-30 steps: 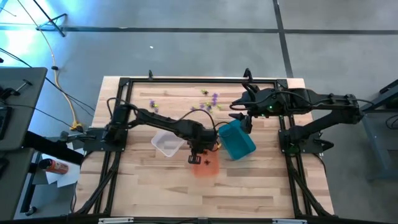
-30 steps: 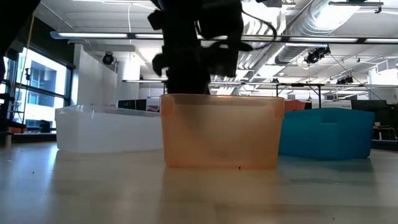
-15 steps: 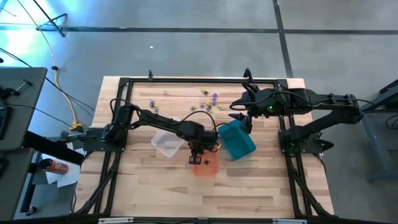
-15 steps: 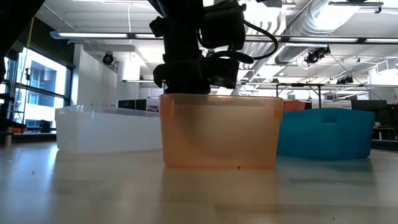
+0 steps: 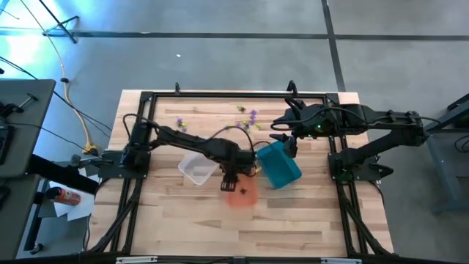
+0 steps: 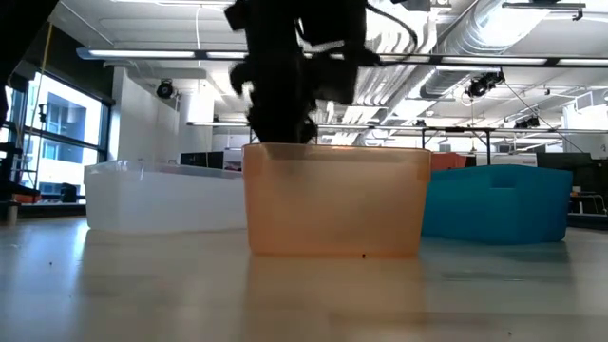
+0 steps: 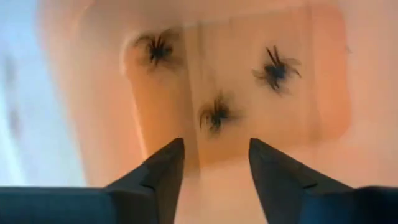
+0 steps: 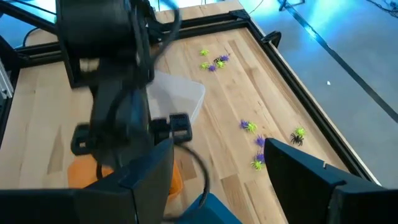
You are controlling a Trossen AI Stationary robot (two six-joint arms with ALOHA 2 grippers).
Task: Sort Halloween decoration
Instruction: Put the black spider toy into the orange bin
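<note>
High view: the left gripper (image 5: 231, 182) hangs over the back edge of the orange bin (image 5: 242, 195), which sits near the middle of the wooden worktop (image 5: 293, 220). A clear bin (image 5: 196, 169) lies just to its left and a teal bin (image 5: 279, 165) just to its right. The right gripper (image 5: 287, 144) rests above the back corner of the teal bin.

Left wrist view: that arm's two dark fingers (image 7: 163, 171) stand spread apart with nothing between them, looking down into the orange bin, where three black spiders (image 7: 214, 114) lie on the floor of the bin, apart from one another.

Right wrist view: the right arm's fingers (image 8: 152, 168) are spread wide and hold nothing. Beyond them, loose spiders in purple, green and black lie scattered on the bare wood toward the back of the worktop: one small cluster (image 8: 213, 63) past the clear bin, another group (image 8: 256, 142) nearer the black frame rail (image 8: 292, 78).

Low view: the three bins stand in a row, orange in front, with the left arm's dark bulk above its rim. No brand, label or writing can be read anywhere.
</note>
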